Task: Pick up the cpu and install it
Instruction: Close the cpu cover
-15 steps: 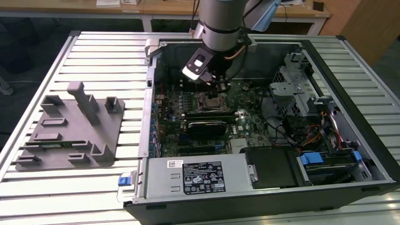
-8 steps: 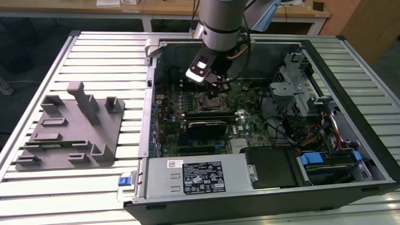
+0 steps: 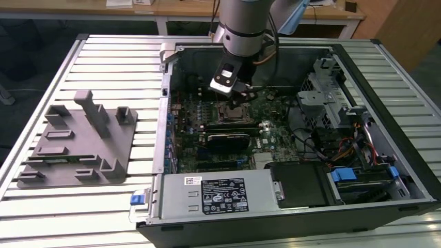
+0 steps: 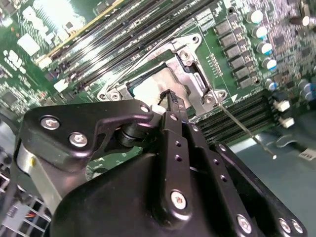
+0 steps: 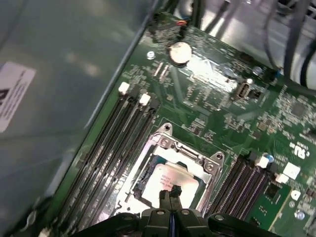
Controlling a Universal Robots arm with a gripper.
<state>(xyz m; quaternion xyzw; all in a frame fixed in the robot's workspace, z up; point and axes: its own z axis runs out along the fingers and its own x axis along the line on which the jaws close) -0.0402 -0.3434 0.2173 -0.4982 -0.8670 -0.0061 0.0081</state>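
Two fingers of my gripper (image 5: 170, 192) are pressed tight together, tip against tip, with nothing pinched between them. In both wrist views their joined tips (image 4: 171, 98) stand right over the cpu (image 5: 173, 177). I cannot tell whether they touch its top or hang just above it.

The cpu lies flat in the socket (image 5: 163, 143), its silvery top facing up, and the socket's metal frame runs around all its sides. The socket sits on the green motherboard (image 5: 222, 98). Black memory slots (image 5: 113, 143) run alongside it on two opposite sides. In the second wrist view a thin metal lever (image 4: 247, 133) slants away from one corner of the socket frame.

In the exterior view my arm (image 3: 245, 26) comes straight down into the open computer case (image 3: 406, 144). The case lies on its side on the slatted metal worktop (image 3: 117, 57), filling the half toward the exterior view's right. A silver power supply (image 3: 214, 194) sits along the case's near edge. The grey holder block (image 3: 76, 150) lies near the worktop's edge on the exterior view's left, well apart from the case.
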